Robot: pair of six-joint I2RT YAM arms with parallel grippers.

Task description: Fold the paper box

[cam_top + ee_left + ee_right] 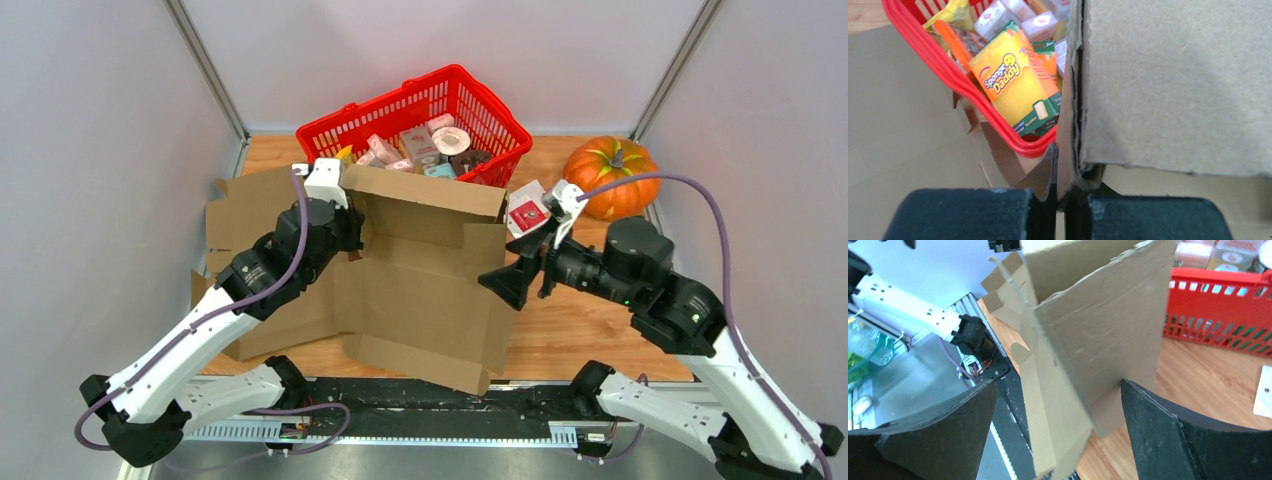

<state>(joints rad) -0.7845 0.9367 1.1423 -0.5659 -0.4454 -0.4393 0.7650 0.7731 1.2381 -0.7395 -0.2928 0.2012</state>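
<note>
The paper box (420,290) is brown cardboard, partly unfolded, with its walls standing and flaps spread on the wooden table. My left gripper (352,238) is shut on the box's upright wall at its back left corner. In the left wrist view, that gripper (1060,215) pinches the edge of the cardboard (1173,85) between its dark pads (958,215). My right gripper (505,280) stands open at the box's right wall. In the right wrist view, that gripper (1058,440) has its wide fingers (1173,435) on either side of the cardboard wall (1098,330) without pressing it.
A red basket (380,102) full of packaged goods stands right behind the box, and a yellow sponge pack (1013,80) shows in it. An orange pumpkin (610,168) sits at the back right. A small white card (527,212) lies near the right gripper. A metal rail (420,400) runs along the front edge.
</note>
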